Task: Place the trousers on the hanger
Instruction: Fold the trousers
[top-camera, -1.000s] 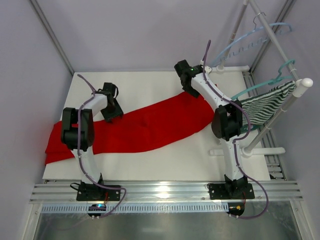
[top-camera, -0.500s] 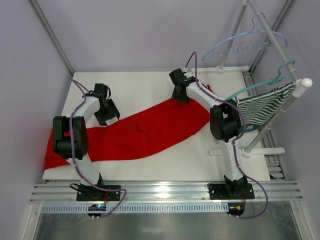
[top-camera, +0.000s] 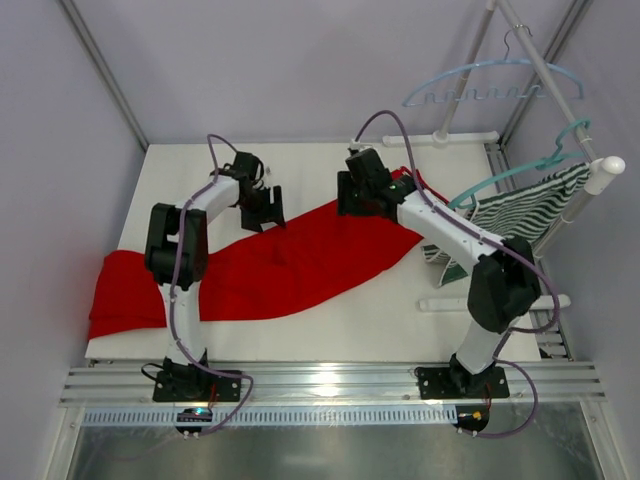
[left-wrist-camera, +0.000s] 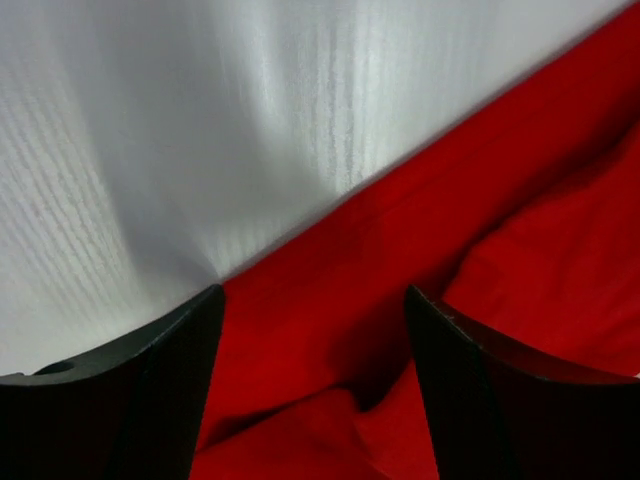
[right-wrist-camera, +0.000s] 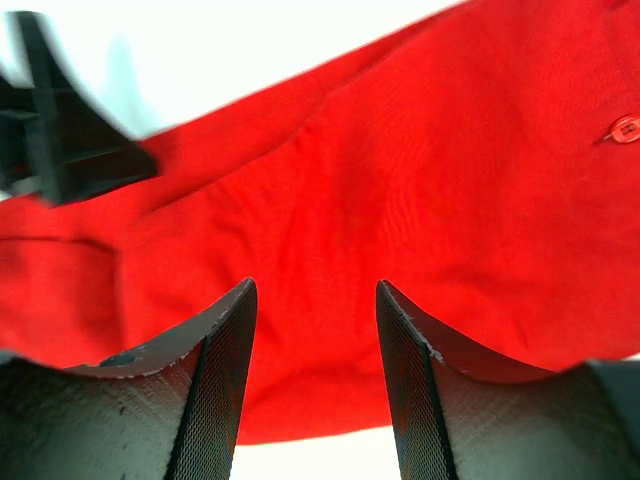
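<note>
The red trousers (top-camera: 290, 262) lie flat across the white table, from the left edge to the back right. My left gripper (top-camera: 266, 214) is open over their far edge near the middle; in the left wrist view the red cloth (left-wrist-camera: 420, 260) lies between the open jaws, with a fold below. My right gripper (top-camera: 347, 200) is open over the trousers' right part; the right wrist view shows the red cloth (right-wrist-camera: 400, 180) under its spread jaws. The pale blue hanger (top-camera: 490, 85) hangs on the rail at the back right, away from both grippers.
A darker teal hanger (top-camera: 520, 170) carries a green-and-white striped garment (top-camera: 525, 205) on the white rack (top-camera: 590, 190) at the right. The rack's foot (top-camera: 490, 300) stands on the table's right side. The table (top-camera: 330, 330) ends at the near metal rails.
My left gripper has swung right along the trousers' far edge toward the middle. My right gripper has shifted slightly left over the cloth, and its elbow has dropped out to the right. The trousers have shifted a little.
</note>
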